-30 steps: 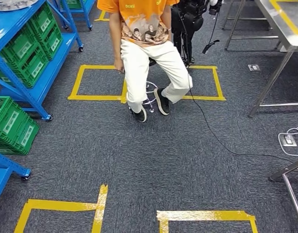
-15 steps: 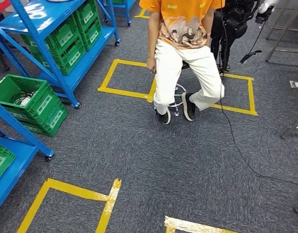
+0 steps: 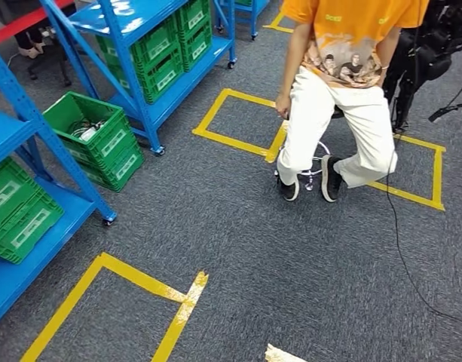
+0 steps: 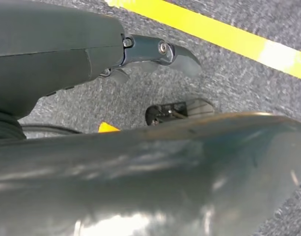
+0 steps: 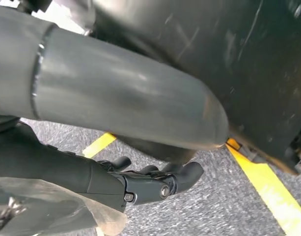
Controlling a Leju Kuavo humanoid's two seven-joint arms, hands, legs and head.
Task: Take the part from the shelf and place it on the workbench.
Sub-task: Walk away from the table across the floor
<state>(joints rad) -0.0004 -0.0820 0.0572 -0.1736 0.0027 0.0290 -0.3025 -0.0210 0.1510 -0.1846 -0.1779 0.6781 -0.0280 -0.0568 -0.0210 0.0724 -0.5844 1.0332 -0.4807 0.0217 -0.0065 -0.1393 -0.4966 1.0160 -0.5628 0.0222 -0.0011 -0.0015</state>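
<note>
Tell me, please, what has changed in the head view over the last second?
The whole picture has shifted: the camera has turned toward the robot's left, so the blue shelf with its green crates has come further into view and the metal tables at the right have left it. The seated person now appears further right, in the same pose on the stool. Nothing was taken hold of or let go; both hands hang over the carpet.

Little could be read. The person's orange shirt carried small yellow lettering near its upper edge — too small and blurred to make out — above a printed picture of figures. The green crates on the blue shelf and the green crate on the floor bore pale labels, their print illegible.
</note>
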